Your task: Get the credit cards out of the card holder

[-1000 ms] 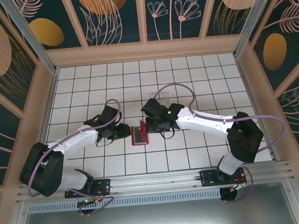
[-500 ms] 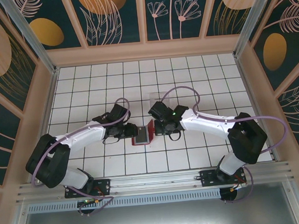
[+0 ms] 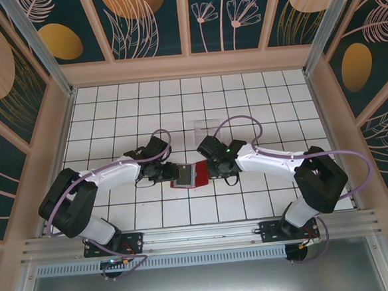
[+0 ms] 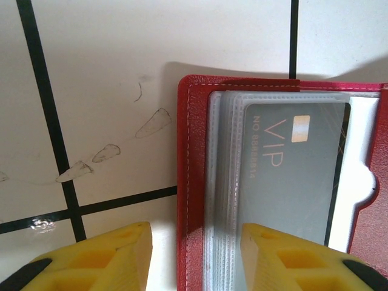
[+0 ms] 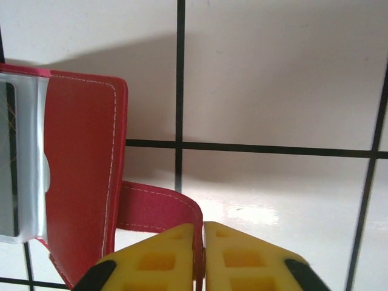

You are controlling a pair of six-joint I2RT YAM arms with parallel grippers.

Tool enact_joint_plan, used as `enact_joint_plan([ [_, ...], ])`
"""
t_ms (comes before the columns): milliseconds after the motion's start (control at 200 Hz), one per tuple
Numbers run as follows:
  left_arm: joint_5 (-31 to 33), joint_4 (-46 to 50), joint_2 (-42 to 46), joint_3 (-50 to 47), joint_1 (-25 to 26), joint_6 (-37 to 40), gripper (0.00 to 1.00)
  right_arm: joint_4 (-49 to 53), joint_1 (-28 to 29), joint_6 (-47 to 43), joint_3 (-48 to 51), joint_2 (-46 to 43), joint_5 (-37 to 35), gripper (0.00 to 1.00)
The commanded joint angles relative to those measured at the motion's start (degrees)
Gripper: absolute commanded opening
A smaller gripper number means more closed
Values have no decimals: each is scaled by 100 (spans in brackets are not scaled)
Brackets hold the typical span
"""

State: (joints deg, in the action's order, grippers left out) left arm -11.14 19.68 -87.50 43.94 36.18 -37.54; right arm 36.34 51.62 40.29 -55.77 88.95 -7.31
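Change since a second ago: the card holder [image 3: 188, 176] then had its right flap standing up. It now lies spread flat and wider on the tiled table [image 3: 244, 102], mid-table between the two grippers. The left arm sits closer in on it; the right has moved away to the right.

Left gripper [image 3: 164, 172]: fingers spread apart, straddling the holder's left edge. In the left wrist view, one yellow finger [image 4: 103, 254] is over bare tile and the other is over the clear sleeves [image 4: 221, 182]. Contact there can't be judged. Grasps nothing.

Right gripper [image 3: 211, 173]: clenched. In the right wrist view, the fingers [image 5: 163, 257] are pressed together with the red snap tab [image 5: 154, 209] pinched between them, just beside the red flap [image 5: 79, 170].

Writing: the top credit card [image 4: 291, 176], grey, sits inside a sleeve and reads "VIP" in pale gold. A small line beside it begins "NO 888"; the remaining digits are too fine to be sure of. A gold chip square [image 4: 300, 128] sits at the card's far end.
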Motion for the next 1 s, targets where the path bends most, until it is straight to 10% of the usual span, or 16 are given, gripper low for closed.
enact_joint_plan([
  [0,-38,-61,-43,-59,29,2,43,492,-36,-6,-288,-250,-384,17],
  [270,-240,-323,-61,-193,31,-44,44,774,-29,97,-1070,-488,-150,24],
  [596,-401,-481,-120,-338,29,-81,43,-1101,-42,444,-658,-231,2104,25],
  [996,-934,-604,73,-569,31,-122,43,-1481,-570,38,252,418,2342,25],
])
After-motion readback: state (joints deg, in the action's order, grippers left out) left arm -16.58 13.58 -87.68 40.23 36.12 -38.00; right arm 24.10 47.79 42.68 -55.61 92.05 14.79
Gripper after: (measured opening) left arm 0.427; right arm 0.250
